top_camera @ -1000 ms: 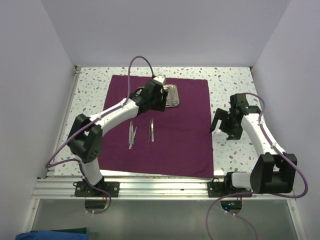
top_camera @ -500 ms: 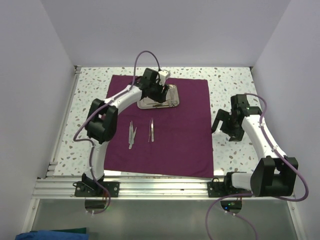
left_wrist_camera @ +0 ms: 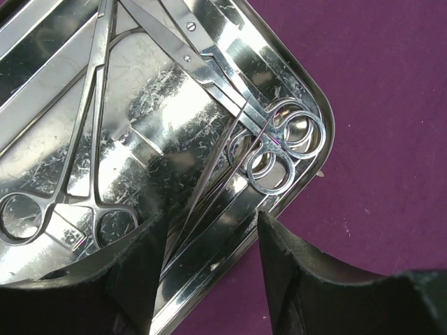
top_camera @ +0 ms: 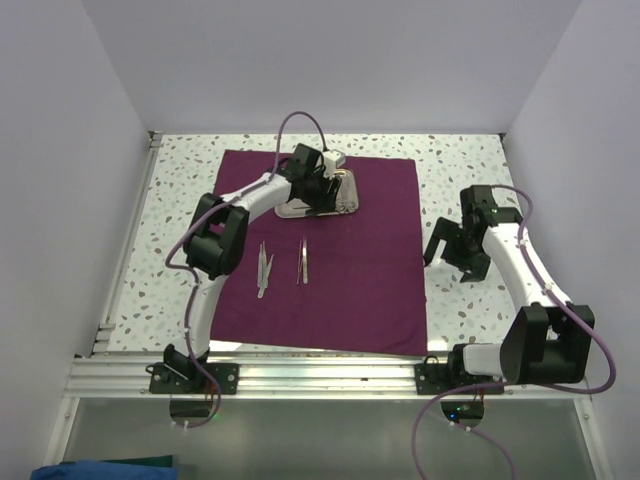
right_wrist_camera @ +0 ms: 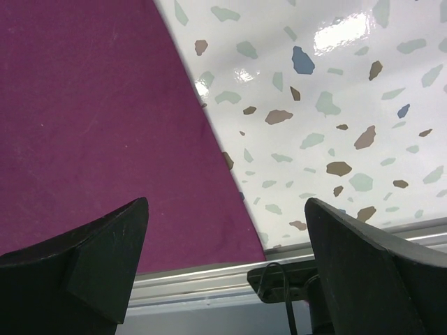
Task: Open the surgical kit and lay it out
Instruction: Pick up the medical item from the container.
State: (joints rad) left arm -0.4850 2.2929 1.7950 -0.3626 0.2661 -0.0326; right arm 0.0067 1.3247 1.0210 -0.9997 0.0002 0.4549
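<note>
Nearest the bases, the cloth (top_camera: 350,290) lies spread flat, and on it rest tweezers (top_camera: 264,268) and a second pair (top_camera: 303,258), side by side and apart. To the right, the right gripper (right_wrist_camera: 227,204) hangs over the cloth's edge and the table (top_camera: 460,170) with its jaws wide and nothing between them; it poses little risk, unless it drops and snags the cloth's edge, which would shift what is laid out. The real hazard is farther back, at the tray (left_wrist_camera: 147,105) near the cloth's far edge. There the left gripper (left_wrist_camera: 209,220) hovers low with its jaws partly apart and holding nothing. It straddles a thin tool (left_wrist_camera: 199,206) that lies close to the tray's near rim. One finger (left_wrist_camera: 140,272) is over the tray floor; the other (left_wrist_camera: 293,286) sits about at the rim. A squeeze from here could catch the rim along with the tool, lifting or skidding the tray on the cloth. The tool is slim and shiny, so it may twist or slip between the pads. Its far end crosses the ring handles of the scissors (left_wrist_camera: 213,80), so a lift could drag them or flip them out. The forceps (left_wrist_camera: 84,139) lie just beside it and could be knocked by the inner finger.
</note>
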